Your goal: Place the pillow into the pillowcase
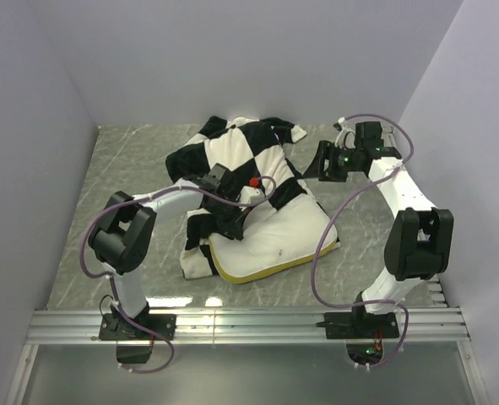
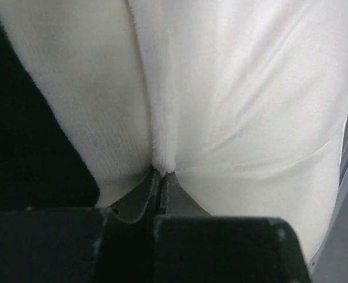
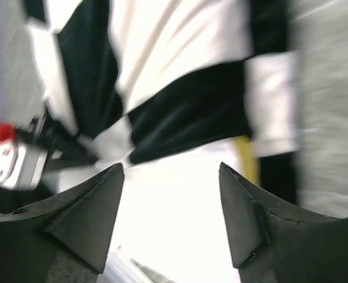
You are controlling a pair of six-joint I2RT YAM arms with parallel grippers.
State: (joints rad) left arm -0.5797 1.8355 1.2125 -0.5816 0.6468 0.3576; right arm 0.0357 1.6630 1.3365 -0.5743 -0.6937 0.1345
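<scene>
A grey marbled tabletop [image 1: 122,177] is boxed in by pale walls [image 1: 232,51] on three sides. The left arm bends low and reaches right, its left claw [image 2: 162,172] pinched together on a fuzzy white edge of the pillowcase [image 1: 232,156]. At the centre the pillow [image 1: 283,240] lies partly inside it, with the yellow-trimmed near end sticking out. The right arm arches up, its right claw [image 3: 171,171] spread apart and facing left, just beside the pillowcase's right side.

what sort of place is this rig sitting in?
Most likely a lab robot cell, not a home: plain white walls box in a marble-look table, the left arm and right arm are bolted to a metal rail, and the props are a pillow and a checked pillowcase.
</scene>
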